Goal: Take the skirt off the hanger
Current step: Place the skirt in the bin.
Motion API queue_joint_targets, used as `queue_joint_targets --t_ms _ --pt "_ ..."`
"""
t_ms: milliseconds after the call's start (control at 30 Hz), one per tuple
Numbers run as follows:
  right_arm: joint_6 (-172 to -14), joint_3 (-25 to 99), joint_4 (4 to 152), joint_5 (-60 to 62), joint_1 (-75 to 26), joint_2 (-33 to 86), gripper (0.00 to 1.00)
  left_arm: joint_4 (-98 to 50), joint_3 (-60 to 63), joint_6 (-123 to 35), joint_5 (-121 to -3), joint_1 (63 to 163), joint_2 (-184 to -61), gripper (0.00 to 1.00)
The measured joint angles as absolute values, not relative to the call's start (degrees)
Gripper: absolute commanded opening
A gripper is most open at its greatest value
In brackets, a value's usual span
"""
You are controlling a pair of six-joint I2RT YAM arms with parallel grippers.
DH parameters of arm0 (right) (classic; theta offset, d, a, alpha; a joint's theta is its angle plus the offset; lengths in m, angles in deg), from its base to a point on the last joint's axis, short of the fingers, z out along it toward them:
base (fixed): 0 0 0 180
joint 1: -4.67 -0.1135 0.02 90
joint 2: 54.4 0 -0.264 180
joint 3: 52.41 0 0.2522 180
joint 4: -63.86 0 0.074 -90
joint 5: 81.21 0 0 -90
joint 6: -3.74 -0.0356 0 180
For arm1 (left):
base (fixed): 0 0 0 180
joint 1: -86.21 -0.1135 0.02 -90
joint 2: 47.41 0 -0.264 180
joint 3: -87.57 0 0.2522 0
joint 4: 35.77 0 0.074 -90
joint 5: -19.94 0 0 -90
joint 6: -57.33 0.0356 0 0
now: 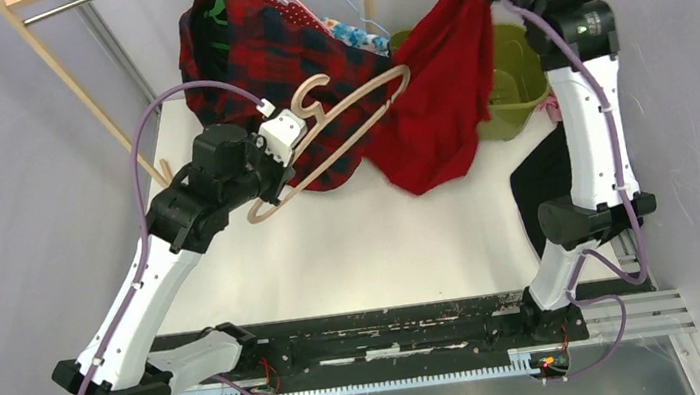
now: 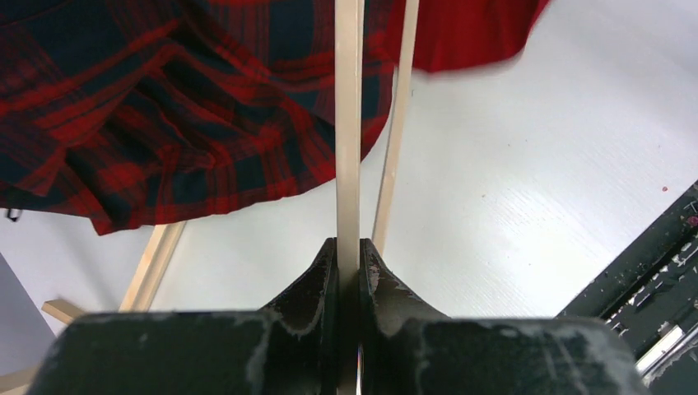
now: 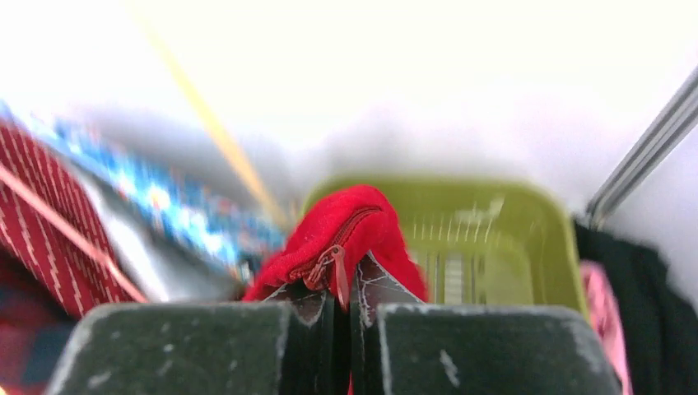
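top external view: the red skirt [image 1: 441,111], upper centre-right, is off the end of the hanger [image 1: 356,116]. the hanger is clamped in the left tool [image 2: 349,259], the skirt's zip edge in the right tool [image 3: 344,288]. pull-off is judged done; next, the skirt must be drawn clear rightward.

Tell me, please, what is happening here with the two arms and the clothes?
The left gripper is shut on the bar of a pale wooden hanger, held above the white table. The right gripper, raised high, pinches a plain red skirt near its zip. The skirt stretches from there down behind the hanger's far end; it is fully free of the hanger.
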State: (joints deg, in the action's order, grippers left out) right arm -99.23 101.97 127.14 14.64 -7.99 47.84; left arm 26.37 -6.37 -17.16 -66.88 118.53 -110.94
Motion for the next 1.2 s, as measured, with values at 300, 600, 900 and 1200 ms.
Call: queue_joint_targets --t_ms 300,600,900,1200 --pt "-104.39 106.78 89.61 27.66 -5.7 47.57 0.01 25.76 -4.05 -17.2 -68.13 118.04 -110.5 0.03" --pt "-112.46 118.62 75.38 30.7 -3.47 59.77 0.01 25.8 -2.17 -18.56 -68.57 118.04 -110.48 0.03" --pt "-124.85 113.73 82.29 23.95 -0.82 68.69 0.01 25.89 -1.71 -19.63 -69.55 118.04 -111.79 0.03" --pt "-127.1 87.76 85.96 16.21 -0.63 61.01 0.01 25.87 -3.33 -19.61 -67.93 118.04 -117.04 0.03"
